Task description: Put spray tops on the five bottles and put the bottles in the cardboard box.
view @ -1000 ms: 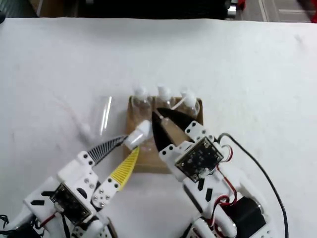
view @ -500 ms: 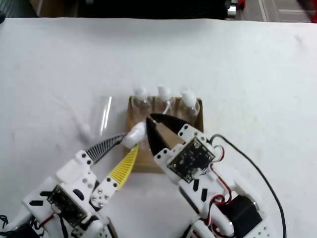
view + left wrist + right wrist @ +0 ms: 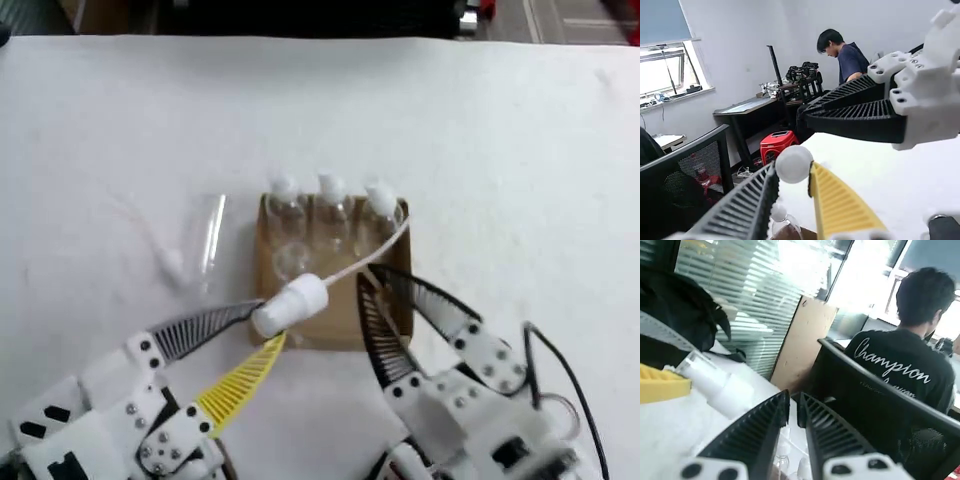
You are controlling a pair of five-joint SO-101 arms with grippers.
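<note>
Left jaws: my left gripper (image 3: 272, 322) is clamped on a white spray top (image 3: 290, 303), pinched between the black finger and the yellow one. It sits at about 7 o'clock of the cardboard box (image 3: 335, 325), over the box's near edge.
Dip tube: the top's thin dip tube (image 3: 340, 271) runs out toward 2 o'clock, across the box and almost to its far right corner.
Right jaws: my right gripper (image 3: 368, 275) comes in from 5 o'clock. Its two black fingers are drawn together with only a slit between them, and the tips are right at the tube. I cannot tell whether the tube is actually pinched.
In the box: three bottles (image 3: 330, 215) lie side by side at the 12 o'clock end, each with a white top on.
On the table: a clear bottle (image 3: 207, 235) with no top lies on the white table (image 3: 480, 130), just beside the box at its 9 o'clock. Something small and pale lies next to it, too faint to name.
Step in hand: as I judge it, I am readying this spray top for a bottle, with three of the five done and boxed.
Next move calls for: a bare bottle held firm with its neck presented, the long tube steered straight into that opening, then the top seated. The tube looks springy and could easily miss.
Writing: none I can make out on the bottles, the top or the box.
</note>
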